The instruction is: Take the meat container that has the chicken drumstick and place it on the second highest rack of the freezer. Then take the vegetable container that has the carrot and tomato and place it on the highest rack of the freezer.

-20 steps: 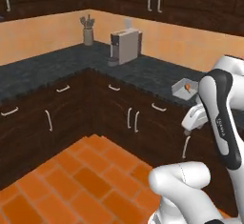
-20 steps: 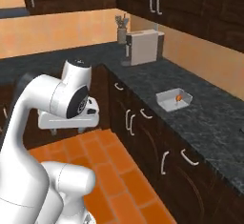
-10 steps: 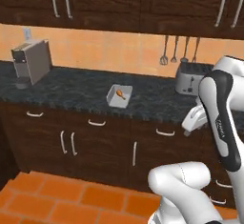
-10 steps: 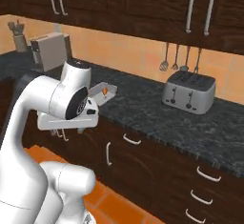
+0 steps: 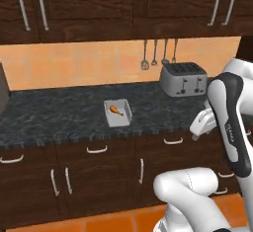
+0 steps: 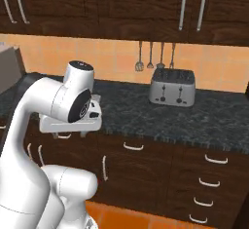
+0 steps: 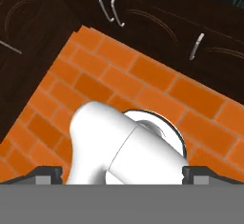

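The meat container (image 5: 118, 113), a small white tray, sits on the dark stone counter (image 5: 59, 115) near its front edge, with the orange-brown chicken drumstick (image 5: 115, 110) lying in it. My gripper (image 7: 123, 173) points down at the floor, folded close to the arm, well right of the tray and above counter height. It is open with nothing between its dark fingertips (image 7: 47, 173). The hand also shows in the left base view (image 5: 201, 125) and in the right base view (image 6: 72, 125). The freezer and the vegetable container are out of view.
A silver toaster (image 5: 183, 78) (image 6: 172, 86) stands on the counter to the right, with utensils (image 5: 154, 53) hanging on the wall above. Dark wood cabinets run above and below the counter. A grey appliance (image 6: 9, 69) stands at the left edge. Orange tile floor (image 7: 143, 85) lies below.
The whole picture has shifted: the base has moved along the counter. The tray now stands in the middle of the left base view and the toaster has come nearer. The arm's pose is unchanged.
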